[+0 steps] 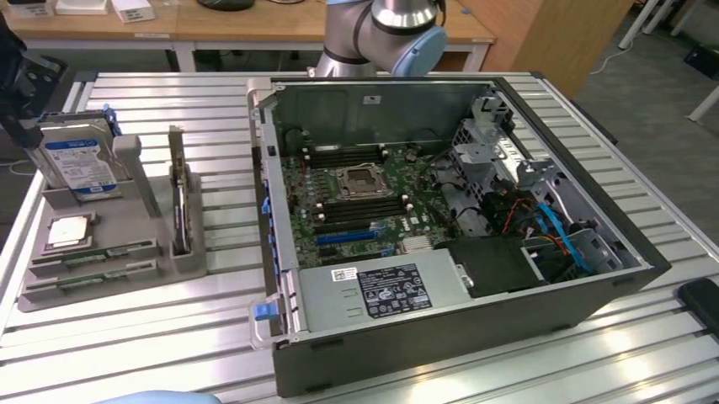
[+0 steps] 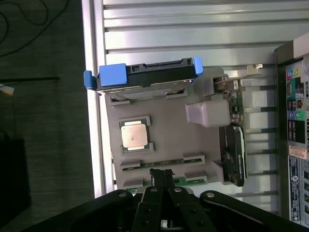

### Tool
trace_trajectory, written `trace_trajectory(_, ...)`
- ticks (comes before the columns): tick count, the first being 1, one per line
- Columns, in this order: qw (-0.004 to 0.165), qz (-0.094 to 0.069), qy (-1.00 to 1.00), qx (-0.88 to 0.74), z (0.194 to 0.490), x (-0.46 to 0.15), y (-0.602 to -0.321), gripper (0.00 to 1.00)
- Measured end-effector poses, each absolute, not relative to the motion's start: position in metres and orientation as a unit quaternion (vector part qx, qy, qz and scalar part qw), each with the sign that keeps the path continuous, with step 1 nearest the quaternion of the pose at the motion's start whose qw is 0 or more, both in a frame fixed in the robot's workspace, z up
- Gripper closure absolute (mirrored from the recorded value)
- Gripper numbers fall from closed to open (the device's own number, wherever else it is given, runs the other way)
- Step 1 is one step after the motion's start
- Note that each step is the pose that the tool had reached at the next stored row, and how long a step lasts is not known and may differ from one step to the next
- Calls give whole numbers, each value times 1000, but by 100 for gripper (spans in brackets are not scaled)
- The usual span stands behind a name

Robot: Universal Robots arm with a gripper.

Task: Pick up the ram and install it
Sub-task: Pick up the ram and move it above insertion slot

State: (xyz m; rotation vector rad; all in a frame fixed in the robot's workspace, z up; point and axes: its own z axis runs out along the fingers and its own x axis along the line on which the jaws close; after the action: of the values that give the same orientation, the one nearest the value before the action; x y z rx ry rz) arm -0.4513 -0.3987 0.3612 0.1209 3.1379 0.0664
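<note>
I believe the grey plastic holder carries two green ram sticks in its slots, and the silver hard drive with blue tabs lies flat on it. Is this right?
Not quite. The silver hard drive does not lie flat: it stands upright on its edge in the grey plastic holder, as the exterior view shows. The two green ram sticks do sit in its slots.

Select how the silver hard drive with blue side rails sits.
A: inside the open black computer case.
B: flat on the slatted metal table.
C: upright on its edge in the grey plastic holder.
C: the silver hard drive stands on edge in a slot of the grey plastic holder, outside the open black computer case.
</note>
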Motion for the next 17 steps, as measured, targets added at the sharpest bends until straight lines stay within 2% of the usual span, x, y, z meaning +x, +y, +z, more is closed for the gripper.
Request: trace_trajectory(17,-1,21,999,39,331,-451,-399,90)
